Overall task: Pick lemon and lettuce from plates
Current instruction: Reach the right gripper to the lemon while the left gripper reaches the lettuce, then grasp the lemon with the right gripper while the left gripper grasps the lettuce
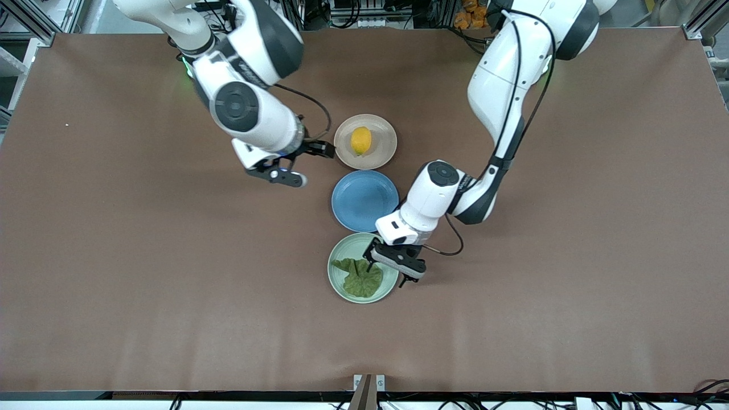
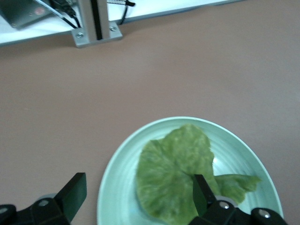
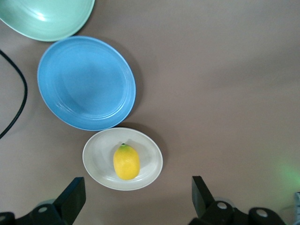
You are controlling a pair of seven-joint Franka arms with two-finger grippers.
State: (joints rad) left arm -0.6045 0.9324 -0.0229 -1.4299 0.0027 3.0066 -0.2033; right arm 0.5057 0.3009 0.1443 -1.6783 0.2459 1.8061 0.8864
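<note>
The yellow lemon lies on the beige plate. The green lettuce lies on the mint plate, the plate nearest the front camera. My left gripper is open, low over the mint plate's rim. In the left wrist view one finger is over the lettuce and the other is outside the plate. My right gripper is open and empty over the table beside the beige plate. Its wrist view shows the lemon on that plate.
An empty blue plate sits between the two plates and also shows in the right wrist view. A metal bracket stands at the table's front edge. A black cable hangs by the left wrist.
</note>
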